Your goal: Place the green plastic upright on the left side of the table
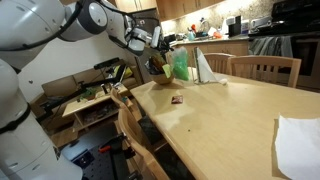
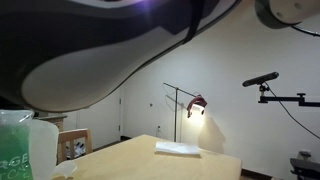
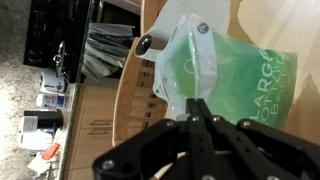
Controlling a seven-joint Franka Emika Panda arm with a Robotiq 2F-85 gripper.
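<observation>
Checking the wrist view, I find the gripper with its fingers drawn together, tips meeting right at the green plastic. I cannot tell whether a fold of the bag is nipped between them. The bag's printed face fills the middle of that view.

In an exterior view the green plastic stands upright at the far end of the table, and the gripper reaches in at its upper edge from the arm's side. A light brown bowl sits just beside the bag, under the gripper. A white pointed paper stands on the bag's other side. A small dark item lies nearer the camera, well apart from a white sheet at the near end.

In an exterior view the green plastic shows only at the frame's edge, with the arm blocking the upper part of the picture.
</observation>
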